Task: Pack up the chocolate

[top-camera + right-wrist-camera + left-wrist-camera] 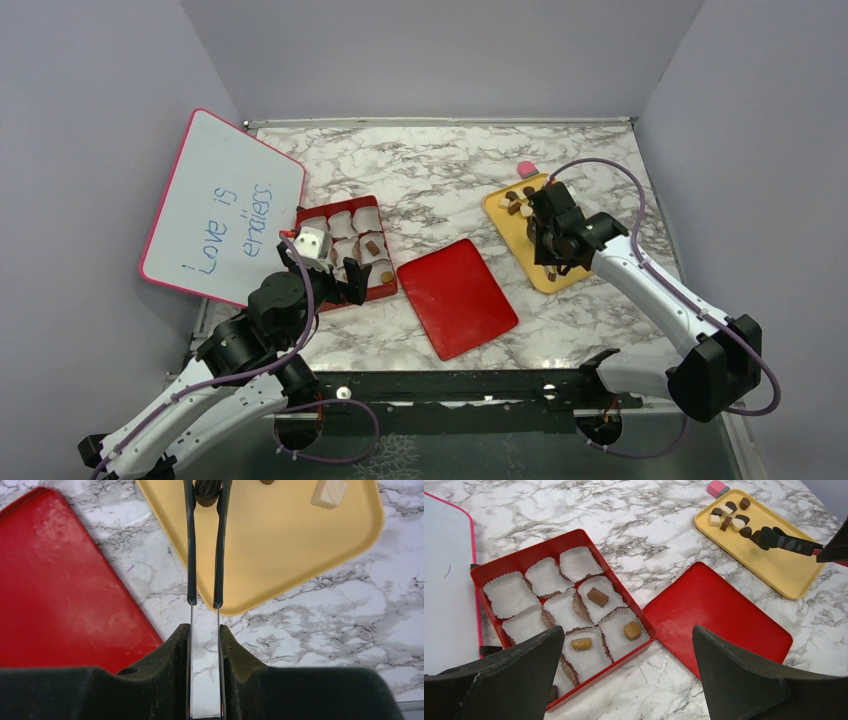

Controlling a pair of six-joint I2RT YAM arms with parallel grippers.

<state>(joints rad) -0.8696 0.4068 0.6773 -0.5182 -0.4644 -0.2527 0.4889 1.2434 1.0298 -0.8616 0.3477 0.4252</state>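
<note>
Several chocolate pieces (729,517) lie at the far end of the yellow tray (774,565). My right gripper (204,630) is shut on a pair of thin black tongs (191,555). The tong tips pinch a dark ridged chocolate (207,490) over the tray (300,540), with a white piece (328,491) beside it. The red box (524,555) of white paper cups holds a brown bar (597,596), a tan cup-shaped piece (632,629) and a tan oval piece (581,643). My left gripper (628,630) hangs open over the box's near corner, holding nothing.
The red lid (457,297) lies flat between the box (300,215) and the tray (560,275). A pink block (527,169) sits just beyond the tray. A pink-framed whiteboard (225,205) leans at the left wall. Grey walls enclose the marble table.
</note>
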